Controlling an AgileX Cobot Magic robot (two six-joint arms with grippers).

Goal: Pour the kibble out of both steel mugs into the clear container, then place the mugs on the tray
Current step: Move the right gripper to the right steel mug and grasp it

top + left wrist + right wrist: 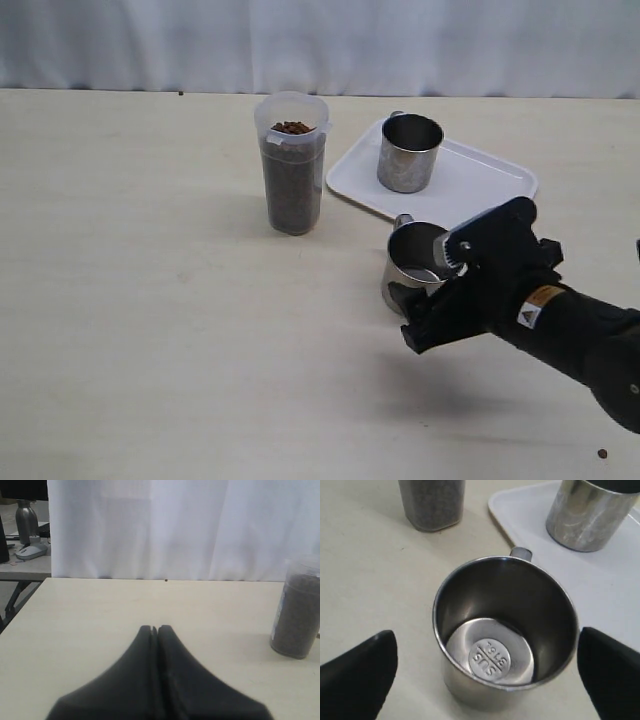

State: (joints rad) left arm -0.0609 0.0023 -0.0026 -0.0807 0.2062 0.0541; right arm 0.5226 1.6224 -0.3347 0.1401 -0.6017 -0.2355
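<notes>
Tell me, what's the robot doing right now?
Left gripper shut, empty. Right gripper open around empty mug on table. Other mug on tray, container full of kibble. Nothing between mug and tray.

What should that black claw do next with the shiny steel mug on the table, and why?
Probably close the open right gripper on the empty shiny steel mug between its jaws, for lifting; the flat white plastic tray nearby already holds the other mug.

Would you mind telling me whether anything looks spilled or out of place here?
One small round brown kibble pellet lies loose on the pale table, at the lower right of the exterior view, far from the tall clear plastic container; it looks spilled.
</notes>
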